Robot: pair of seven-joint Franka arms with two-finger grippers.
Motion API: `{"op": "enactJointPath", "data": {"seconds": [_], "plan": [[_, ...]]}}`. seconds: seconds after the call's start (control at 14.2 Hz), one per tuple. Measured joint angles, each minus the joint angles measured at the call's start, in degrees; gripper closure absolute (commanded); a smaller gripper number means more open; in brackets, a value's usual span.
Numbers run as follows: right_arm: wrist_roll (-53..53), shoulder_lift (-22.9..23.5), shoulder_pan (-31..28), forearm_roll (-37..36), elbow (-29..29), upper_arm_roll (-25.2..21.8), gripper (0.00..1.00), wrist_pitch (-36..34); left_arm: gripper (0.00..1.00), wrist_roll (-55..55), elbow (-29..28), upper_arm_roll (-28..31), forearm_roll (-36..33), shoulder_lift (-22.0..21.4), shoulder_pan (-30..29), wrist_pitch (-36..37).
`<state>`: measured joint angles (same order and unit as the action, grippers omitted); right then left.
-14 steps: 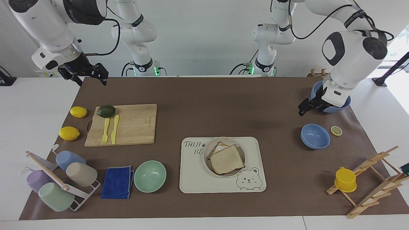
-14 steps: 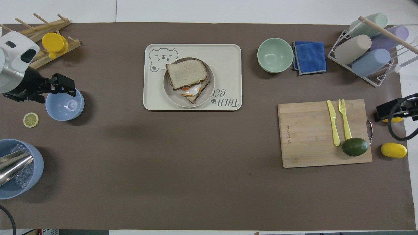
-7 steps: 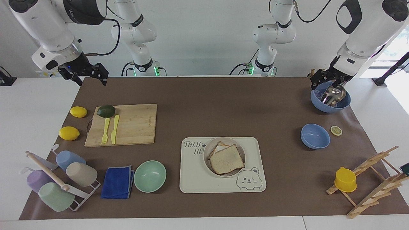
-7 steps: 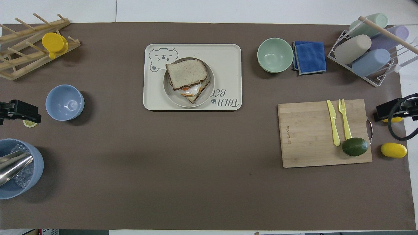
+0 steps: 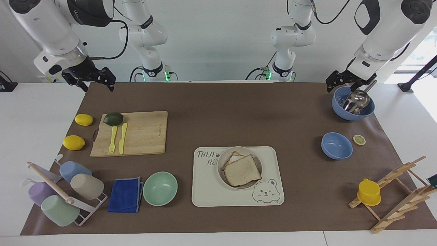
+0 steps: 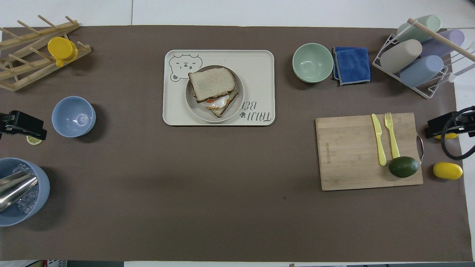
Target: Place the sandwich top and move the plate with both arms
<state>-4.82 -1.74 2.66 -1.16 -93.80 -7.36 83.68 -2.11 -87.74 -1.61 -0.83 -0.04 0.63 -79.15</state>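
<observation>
So the left gripper (image 5: 336, 82) has pulled way back and up, now over by the small blue bowl, jaws open and empty. The right gripper (image 5: 97, 79) hasn't budged, jaws open too.

From overhead, the bread slice (image 6: 212, 83) sits on the egg, still on the plate (image 6: 237, 105) in the tray (image 6: 259, 61). Top looks placed; the plate move is next.

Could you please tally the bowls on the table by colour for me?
Blue bowls: 2, the empty round blue bowl and the larger blue bowl holding a metal scoop.
Mint green bowls: 1, the round mint green bowl beside the folded blue cloth.
Total: 3 bowls.
</observation>
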Motion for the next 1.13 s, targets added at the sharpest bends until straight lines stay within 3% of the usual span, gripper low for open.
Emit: {"op": "enactJointPath", "data": {"seconds": [0.14, 0.35, 1.13], "plan": [[0.0, 0.0, 0.0, 0.0, 0.0, 0.0, 0.0, 0.0, 0.0, 0.7, 1.2, 0.4, 1.1, 0.2, 0.0, -1.9], [0.0, 0.0, 0.0, 0.0, 0.0, 0.0, 0.0, 0.0, 0.0, 1.0, -1.6, 0.6, 1.6, 0.2, 0.0, -4.6], [0.0, 0.0, 0.0, 0.0, 0.0, 0.0, 0.0, 0.0, 0.0, 1.3, -2.0, 0.8, 1.8, -0.3, 0.3, -4.7]]}}
